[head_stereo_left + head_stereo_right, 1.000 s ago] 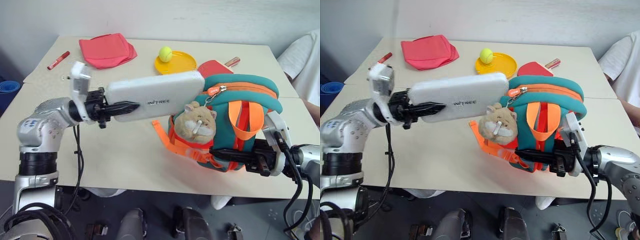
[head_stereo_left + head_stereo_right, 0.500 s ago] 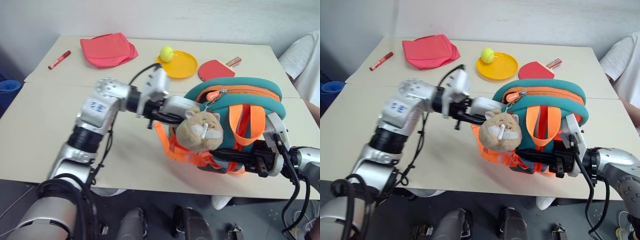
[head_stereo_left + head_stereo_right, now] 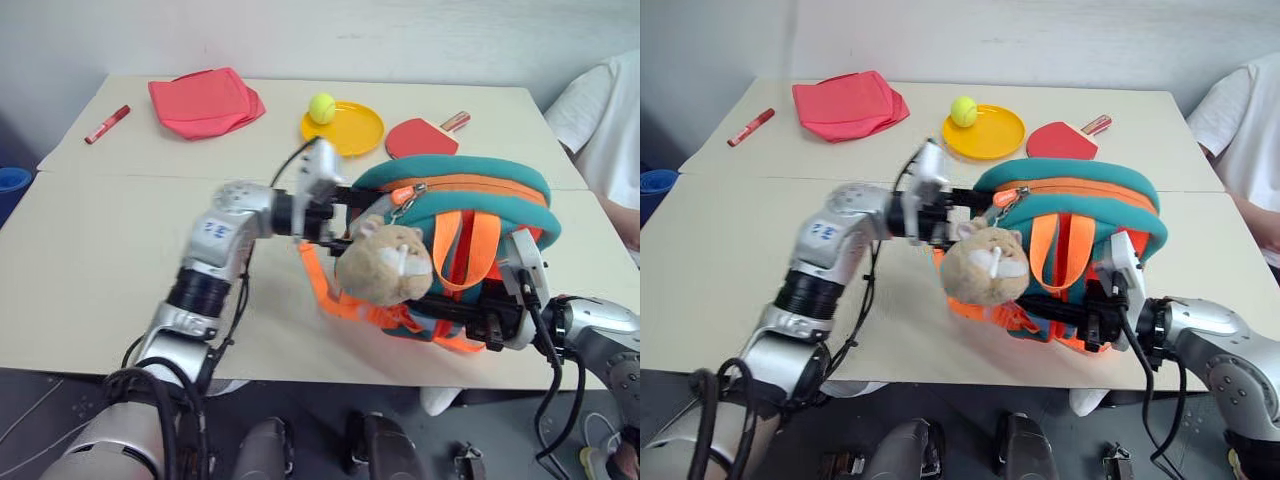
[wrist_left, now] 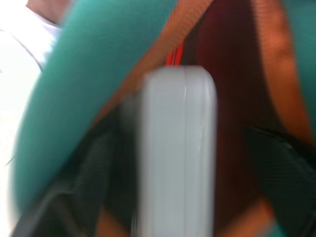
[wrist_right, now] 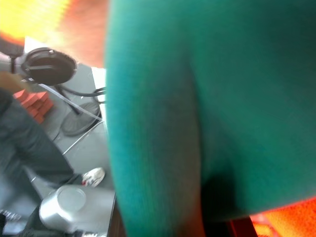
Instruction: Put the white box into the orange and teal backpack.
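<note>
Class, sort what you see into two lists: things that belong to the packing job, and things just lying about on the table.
Belong to the job:
white box
backpack
left gripper
right gripper

Lying about:
pink cloth
red marker
tennis ball
yellow plate
red paddle

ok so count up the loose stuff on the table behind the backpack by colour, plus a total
red or pink: 3 - folded cloth, marker, paddle
yellow: 2 - plate, tennis ball on it
total: 5
</note>
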